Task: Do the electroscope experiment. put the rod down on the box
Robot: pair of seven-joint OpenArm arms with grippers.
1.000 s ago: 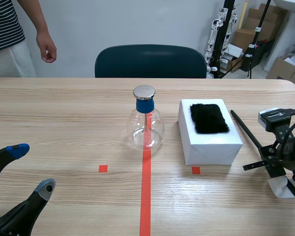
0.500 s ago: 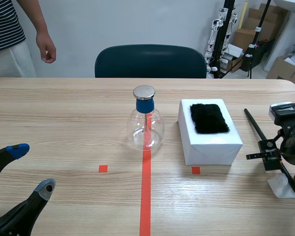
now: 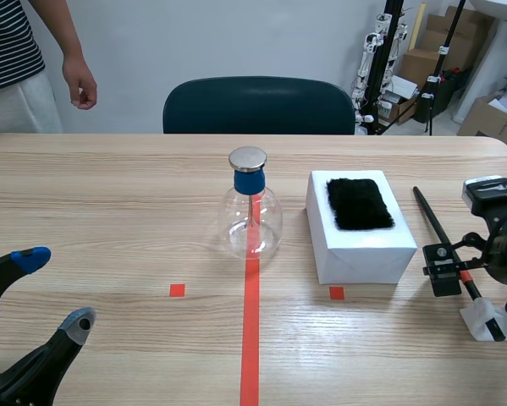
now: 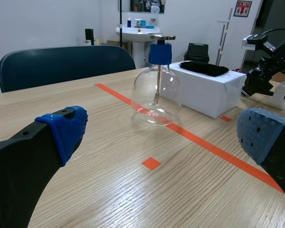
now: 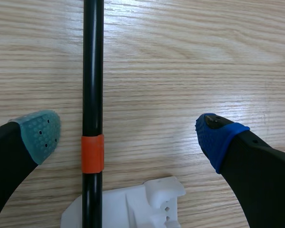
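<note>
A black rod [image 3: 430, 215] with an orange band lies on the table right of the white box [image 3: 360, 250]; its near end rests on a small white stand [image 3: 488, 322]. My right gripper [image 3: 458, 264] hovers over it, open. In the right wrist view the rod [image 5: 93, 71] runs between the spread fingers, close to the grey-green pad [image 5: 37, 134], touching neither. A black fur pad [image 3: 360, 203] lies on the box top. The glass electroscope flask [image 3: 252, 211] with a blue neck stands on the tape line. My left gripper [image 3: 54, 288] is open at the near left, holding nothing.
A person stands at the far left, one hand [image 3: 80, 90] hanging above the table edge. A dark chair [image 3: 258, 105] sits behind the table. In the left wrist view the flask [image 4: 157, 90] and box [image 4: 210, 93] lie ahead, with the right arm [image 4: 267, 64] beyond.
My right gripper went from shut on the rod to wide open, letting it go. The rod has settled on the table and the white stand; the left arm kept still.
</note>
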